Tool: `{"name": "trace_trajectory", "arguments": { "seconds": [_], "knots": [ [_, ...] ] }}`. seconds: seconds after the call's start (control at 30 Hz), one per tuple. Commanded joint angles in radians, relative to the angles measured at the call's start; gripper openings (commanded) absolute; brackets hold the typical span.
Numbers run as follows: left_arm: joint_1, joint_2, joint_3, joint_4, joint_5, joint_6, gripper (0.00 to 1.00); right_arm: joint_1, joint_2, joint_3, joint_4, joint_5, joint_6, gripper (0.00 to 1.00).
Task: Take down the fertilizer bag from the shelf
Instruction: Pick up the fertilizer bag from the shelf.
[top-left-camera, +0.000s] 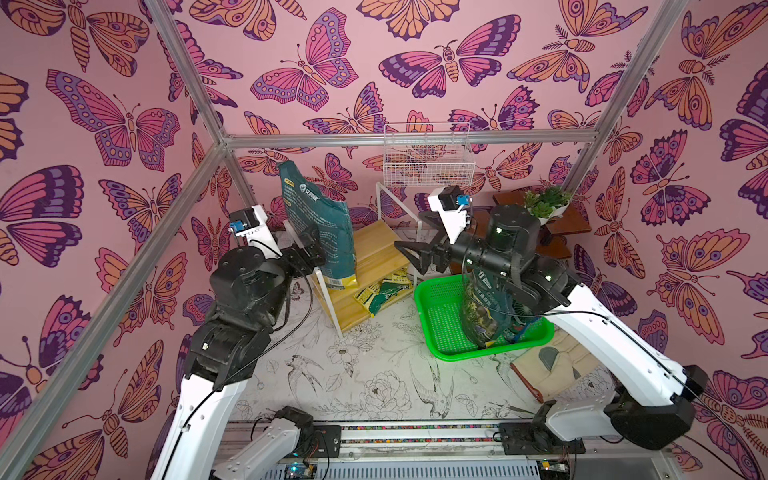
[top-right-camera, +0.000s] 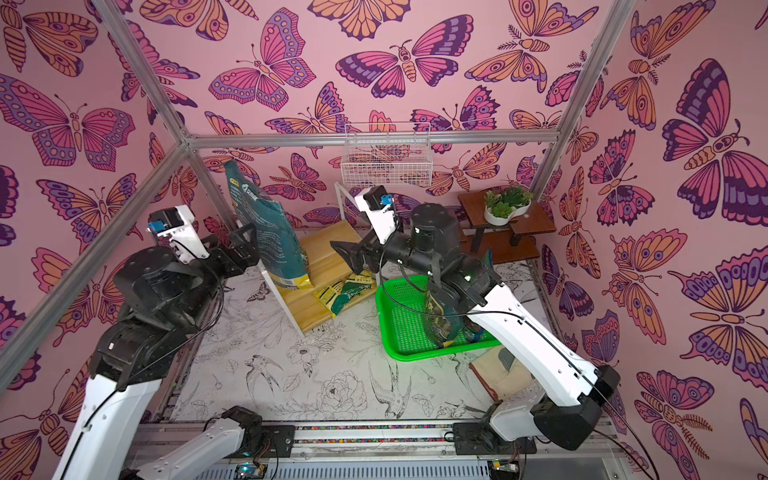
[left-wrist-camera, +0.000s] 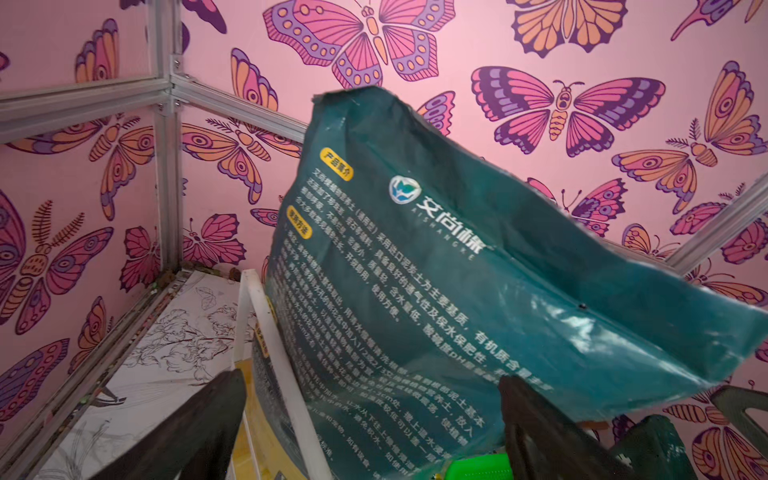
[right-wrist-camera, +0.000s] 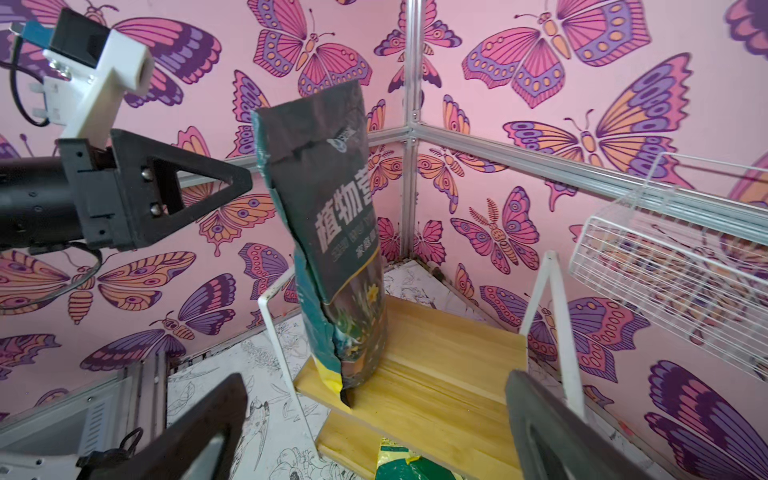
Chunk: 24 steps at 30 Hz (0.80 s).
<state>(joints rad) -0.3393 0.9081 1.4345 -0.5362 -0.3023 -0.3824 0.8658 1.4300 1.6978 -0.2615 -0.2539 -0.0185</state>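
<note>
The fertilizer bag (top-left-camera: 320, 216) (top-right-camera: 270, 232) is tall and teal and stands upright at the left end of the shelf's upper board (top-left-camera: 376, 245). The shelf (right-wrist-camera: 449, 365) has two pale wood steps in a white tube frame. My left gripper (top-left-camera: 312, 246) (left-wrist-camera: 372, 380) is open at the bag's lower half. Its fingers (left-wrist-camera: 199, 424) are wide apart, with the bag (left-wrist-camera: 415, 270) and a white frame tube between them. My right gripper (top-left-camera: 409, 247) (right-wrist-camera: 376, 376) hangs open over the shelf's right end, clear of the bag (right-wrist-camera: 332, 199) and holding nothing.
A small yellow-green bag (top-left-camera: 384, 291) lies on the lower step. A green basket tray (top-left-camera: 440, 332) right of the shelf holds another dark bag (top-left-camera: 486, 311). A white wire basket (top-left-camera: 428, 162) hangs on the back wall. A brown plant stand (top-left-camera: 569, 224) stands at back right.
</note>
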Motion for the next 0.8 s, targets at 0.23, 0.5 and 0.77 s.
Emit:
{"name": "trace_trajectory", "arguments": {
  "seconds": [0.23,0.5,0.77],
  "knots": [
    [0.032,-0.053,-0.101,-0.019,-0.096,0.004,1.0,0.048,0.236,0.225,0.035,-0.094,-0.016,0.99],
    [0.034,-0.059,-0.131,-0.02,-0.08,0.008,1.0,0.067,0.421,0.457,0.023,-0.147,-0.001,1.0],
    [0.036,-0.076,-0.15,-0.021,-0.081,0.026,1.0,0.073,0.527,0.585,0.019,-0.153,0.003,0.92]
  ]
}}
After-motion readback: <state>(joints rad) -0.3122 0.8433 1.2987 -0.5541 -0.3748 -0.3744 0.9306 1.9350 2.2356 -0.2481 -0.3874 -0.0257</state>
